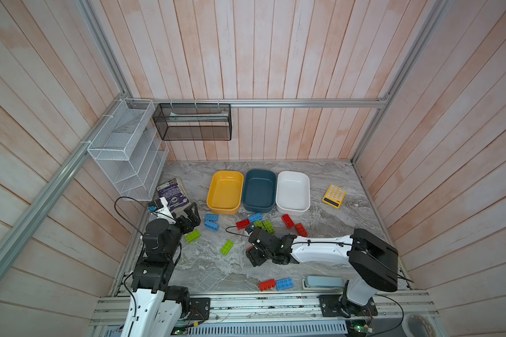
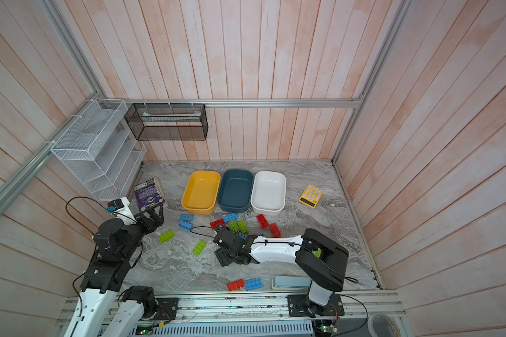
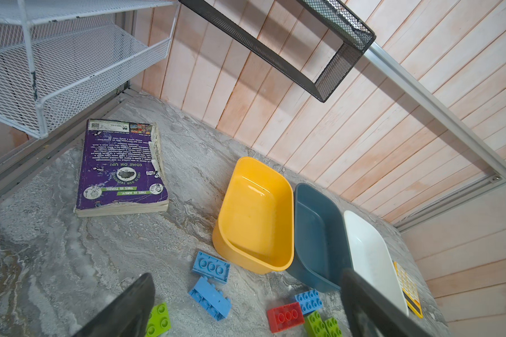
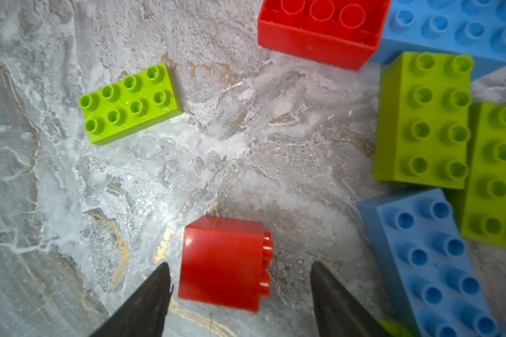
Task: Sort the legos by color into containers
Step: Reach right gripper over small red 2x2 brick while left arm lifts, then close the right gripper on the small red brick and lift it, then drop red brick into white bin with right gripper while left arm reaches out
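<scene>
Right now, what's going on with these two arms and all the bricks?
The robot is sorting legos by color, barely begun: the yellow tub, teal tub and white tub are empty. The right gripper is low over the table, jaws open either side of a small red brick. The left gripper hangs open near two blue bricks, holding nothing.

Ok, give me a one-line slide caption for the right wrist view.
Right gripper, fingers apart, straddles a small red lego lying on its side.
</scene>
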{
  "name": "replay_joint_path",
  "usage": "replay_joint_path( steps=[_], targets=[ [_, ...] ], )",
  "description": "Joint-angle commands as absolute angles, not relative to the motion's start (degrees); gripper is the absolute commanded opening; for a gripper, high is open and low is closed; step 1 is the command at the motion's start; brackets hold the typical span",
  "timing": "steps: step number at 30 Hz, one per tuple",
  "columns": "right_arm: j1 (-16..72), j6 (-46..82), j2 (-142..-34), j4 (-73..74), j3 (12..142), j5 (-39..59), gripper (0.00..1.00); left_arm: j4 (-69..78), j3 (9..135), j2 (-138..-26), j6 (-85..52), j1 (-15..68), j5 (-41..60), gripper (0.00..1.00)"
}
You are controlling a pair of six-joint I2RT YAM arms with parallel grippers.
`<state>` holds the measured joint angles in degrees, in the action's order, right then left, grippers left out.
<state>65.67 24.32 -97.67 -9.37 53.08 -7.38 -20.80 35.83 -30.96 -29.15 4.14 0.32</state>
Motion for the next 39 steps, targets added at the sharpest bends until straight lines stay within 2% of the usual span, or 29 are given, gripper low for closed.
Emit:
replay_joint_path(
  steps=[1, 9, 16, 17, 30, 36, 39],
  targets=[
    [66.13, 24.3, -99.43, -9.93, 55.34, -7.14, 0.72, -20.62, 35.44, -30.91, -28.47, 4.13, 1.73, 1.0],
    [66.28, 23.55, -102.32, -10.09, 57.36, -6.94, 0.56, -20.44, 35.49, -30.88, -28.51, 4.04, 2.55, 1.0],
    [66.31, 24.26, -100.96, -10.2, 57.85, -6.61, 0.36, -20.48, 35.48, -30.84, -28.48, 3.95, 3.25, 1.0],
    [66.31, 24.26, -100.58, -10.37, 57.83, -6.67, 0.31, -20.6, 35.49, -30.86, -28.53, 3.96, 3.31, 1.0],
    [63.94, 23.95, -91.51, -14.64, 59.24, -5.91, 0.25, -21.19, 35.69, -31.22, -28.32, 4.04, 3.77, 1.0],
    [56.57, 21.89, -84.38, -18.31, 59.73, -3.35, 0.25, -22.12, 36.77, -33.69, -27.28, 4.46, 5.45, 1.0],
    [49.85, 20.19, -81.83, -20.41, 60.51, -1.68, 0.24, -23.72, 38.32, -37.17, -26.08, 4.65, 6.6, 1.0]
  ],
)
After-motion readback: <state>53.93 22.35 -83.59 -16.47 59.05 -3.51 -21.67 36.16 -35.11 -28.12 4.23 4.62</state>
